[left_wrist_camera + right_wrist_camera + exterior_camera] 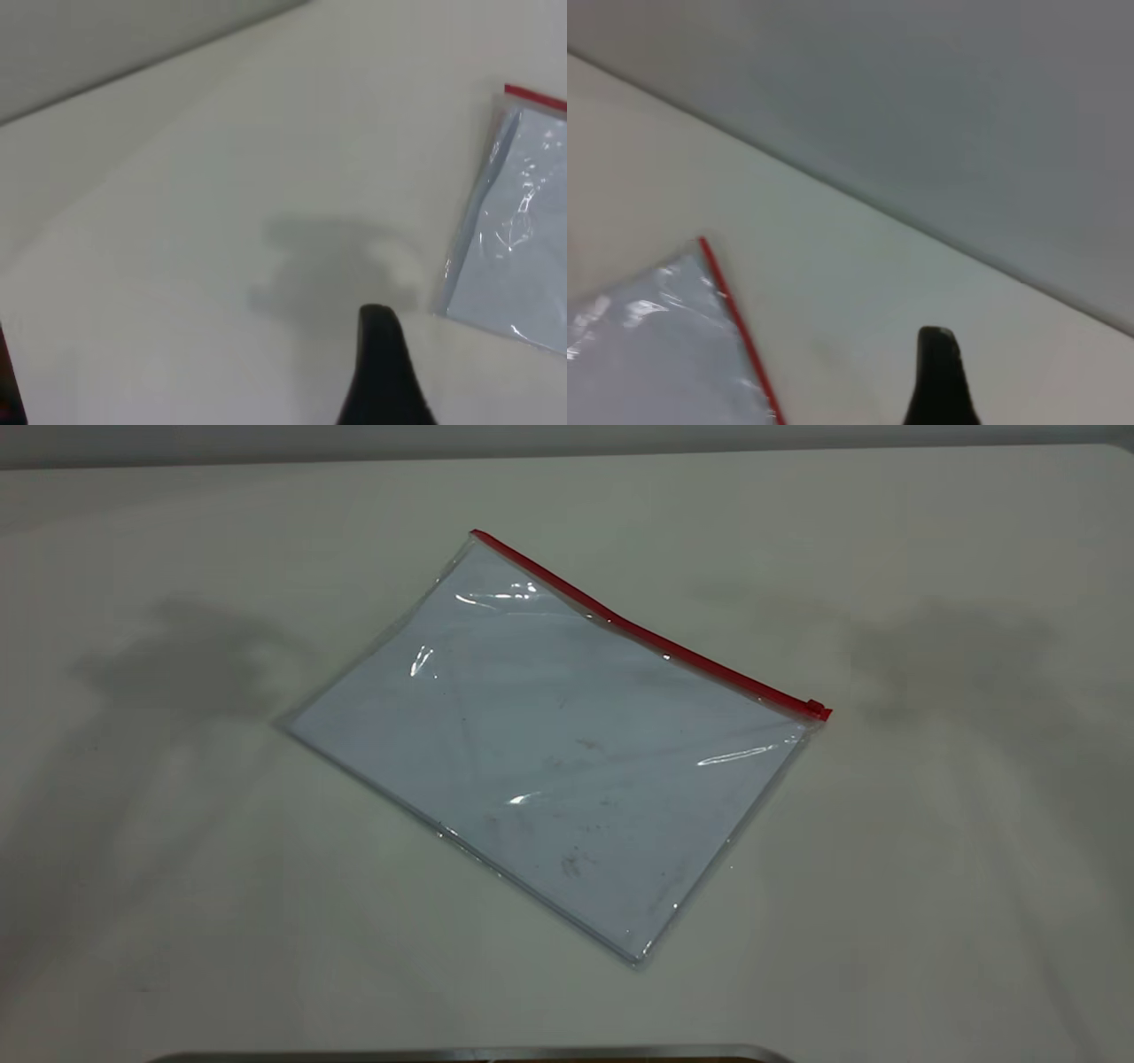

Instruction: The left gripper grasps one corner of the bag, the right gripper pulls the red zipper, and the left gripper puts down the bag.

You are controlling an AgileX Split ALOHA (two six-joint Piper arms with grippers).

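Exterior view: the table (930, 921), a pale off-white surface, fills nearly the whole picture, and soft arm shadows are cast on it at the left and at the right. The bag (549, 753) is laid flat near the table's middle, turned at an angle, with a pale bluish-white sheet enclosed and grey smudges visible on that sheet. The red zipper (651, 638) is run along the bag's far long edge, from the upper-left end down to the right end. The corner (478, 540) at the upper-left end of the strip is resting on the table, untouched. The small red slider tab (817, 709) is seated at the right end of the strip.

Neither arm is seen from the exterior camera. In the left wrist view, a single black finger of the left gripper (383, 372) is shown above bare table, apart from the bag's edge; the gripper is open. In the right wrist view, one black finger of the right gripper (939, 376) is shown beside the zipper's end, clear of it; whether this gripper is released or clenched cannot be told.
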